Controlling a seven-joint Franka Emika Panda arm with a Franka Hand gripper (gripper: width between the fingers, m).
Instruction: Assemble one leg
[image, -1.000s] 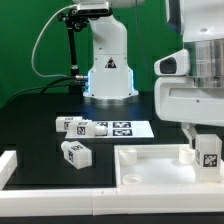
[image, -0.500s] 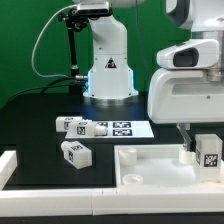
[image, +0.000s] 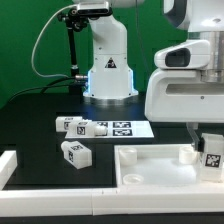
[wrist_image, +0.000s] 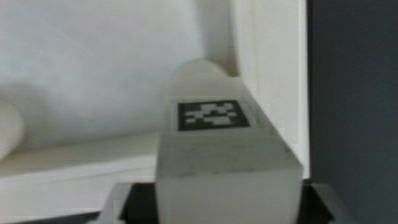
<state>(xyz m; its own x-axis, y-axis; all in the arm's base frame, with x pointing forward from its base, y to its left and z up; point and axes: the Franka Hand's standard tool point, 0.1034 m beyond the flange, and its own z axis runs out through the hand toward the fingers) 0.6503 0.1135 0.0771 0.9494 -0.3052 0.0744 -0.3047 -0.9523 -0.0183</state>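
Observation:
My gripper (image: 209, 138) is shut on a leg (image: 211, 154), a small white block with a black-and-white tag. It holds the leg upright over the corner of the large flat white panel (image: 158, 165) at the exterior view's right. In the wrist view the leg (wrist_image: 215, 135) fills the middle between my dark fingers (wrist_image: 135, 202), and my gripper (wrist_image: 222, 205) is clamped on its sides. The panel surface (wrist_image: 80, 90) lies beyond it. Whether the leg's lower end touches the panel is hidden.
Three more legs (image: 72, 126) (image: 76, 153) lie on the black table at the exterior view's left. The marker board (image: 125, 128) lies beside them. The robot base (image: 108, 62) stands behind. A white rim (image: 8, 165) borders the table at the left.
The held leg has stayed in nearly the same place. The arm's white body now covers more of the view. The loose legs have not moved.

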